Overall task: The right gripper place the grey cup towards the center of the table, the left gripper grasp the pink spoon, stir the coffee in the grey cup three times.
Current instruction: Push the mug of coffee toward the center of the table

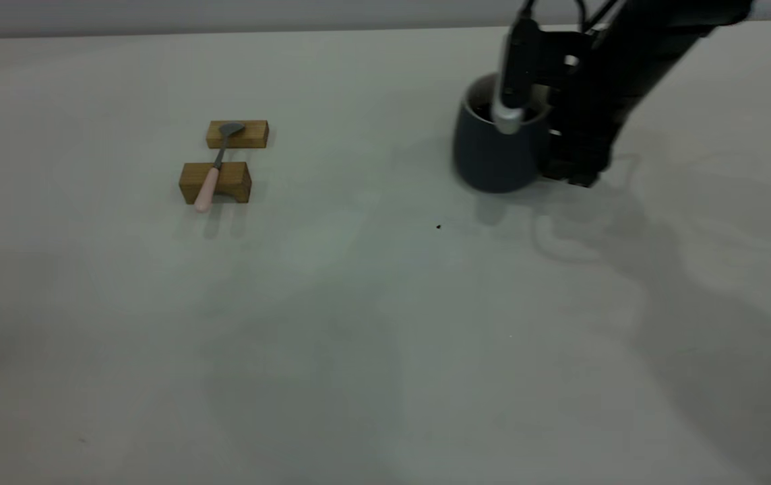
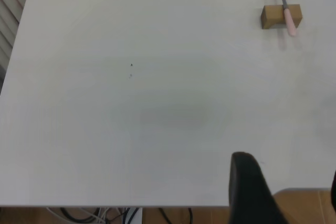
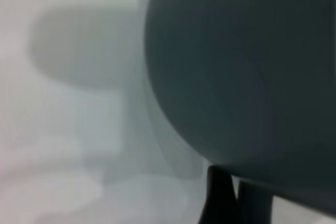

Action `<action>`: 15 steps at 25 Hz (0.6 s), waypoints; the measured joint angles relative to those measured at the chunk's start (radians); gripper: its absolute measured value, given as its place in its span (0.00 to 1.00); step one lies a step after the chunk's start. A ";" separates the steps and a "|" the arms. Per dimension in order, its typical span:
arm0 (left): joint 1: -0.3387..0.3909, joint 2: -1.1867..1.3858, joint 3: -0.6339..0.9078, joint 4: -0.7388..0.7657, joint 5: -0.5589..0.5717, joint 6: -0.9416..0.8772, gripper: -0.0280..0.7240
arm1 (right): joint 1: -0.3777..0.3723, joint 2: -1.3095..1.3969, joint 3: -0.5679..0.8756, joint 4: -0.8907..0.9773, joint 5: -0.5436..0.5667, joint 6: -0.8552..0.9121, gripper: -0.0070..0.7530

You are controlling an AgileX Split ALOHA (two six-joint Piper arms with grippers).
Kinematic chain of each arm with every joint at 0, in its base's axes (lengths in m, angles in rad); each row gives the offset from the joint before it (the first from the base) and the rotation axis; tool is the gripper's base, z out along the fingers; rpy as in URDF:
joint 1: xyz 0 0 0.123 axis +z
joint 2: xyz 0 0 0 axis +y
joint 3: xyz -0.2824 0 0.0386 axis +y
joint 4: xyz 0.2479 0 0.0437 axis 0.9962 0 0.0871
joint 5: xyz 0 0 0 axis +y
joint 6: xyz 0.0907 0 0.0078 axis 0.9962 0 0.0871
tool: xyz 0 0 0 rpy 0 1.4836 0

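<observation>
At far right of the desk (image 1: 358, 323), right hand (image 1: 527, 128) at grey cup (image 1: 493, 158), one finger over the rim; grip cannot be told. Pink spoon (image 1: 209, 185) rests on wooden blocks (image 1: 216, 182), far left. Slide cup centreward level; avoid slopping.

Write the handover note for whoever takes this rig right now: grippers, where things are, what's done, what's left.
Right gripper: at the grey cup, on its handle side, far right of the table; one finger reaches over the rim. Whether it has a grip cannot be told.
Left gripper: parked off the table's edge, away from the work.
Pink spoon: untouched, lying across two wooden blocks, left of centre, bowl on the far block.
Coffee: dark liquid just visible inside the cup.
Done: right arm has reached the cup.
Left: move the cup to the centre, pick up the spoon, stir three times.
</observation>
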 joint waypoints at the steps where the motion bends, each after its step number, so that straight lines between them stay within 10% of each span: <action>1: 0.000 0.000 0.000 0.000 0.000 0.000 0.63 | 0.012 0.004 -0.012 0.001 0.005 0.000 0.77; 15: 0.000 0.000 0.000 0.000 0.000 0.000 0.63 | 0.138 0.012 -0.045 0.008 0.029 0.000 0.77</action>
